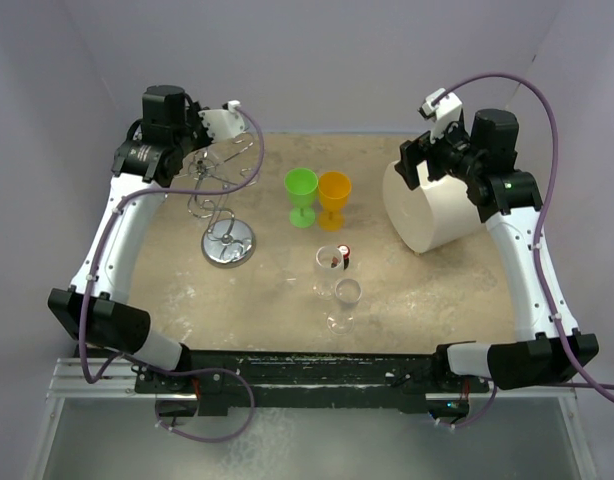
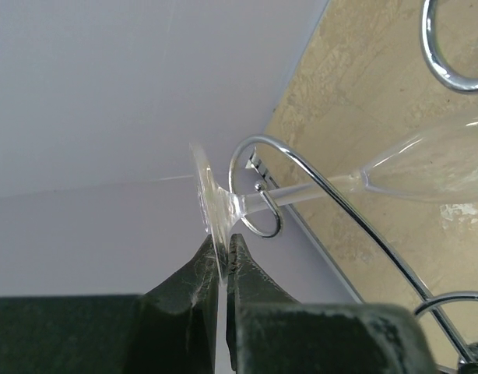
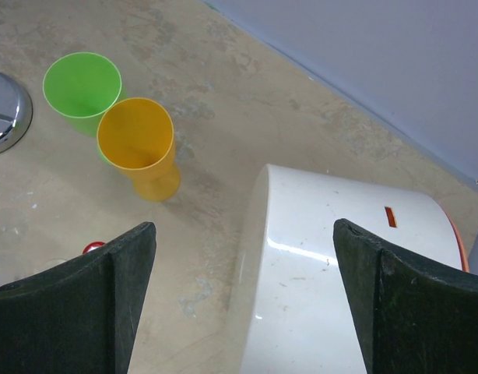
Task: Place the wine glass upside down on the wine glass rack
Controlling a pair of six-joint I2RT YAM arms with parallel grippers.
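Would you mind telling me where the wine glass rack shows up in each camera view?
Top external: the wine glass rack stands left of centre.
Left wrist: its curled wire arms cross the right half.
Right wrist: its disc base at the left edge.
Shared landmark: the green cup, in the top and right wrist views.

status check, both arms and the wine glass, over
Left gripper shut on wine glass foot. Stem inside wine glass rack's wire curl. Right gripper open over white cylinder, clear of rack.
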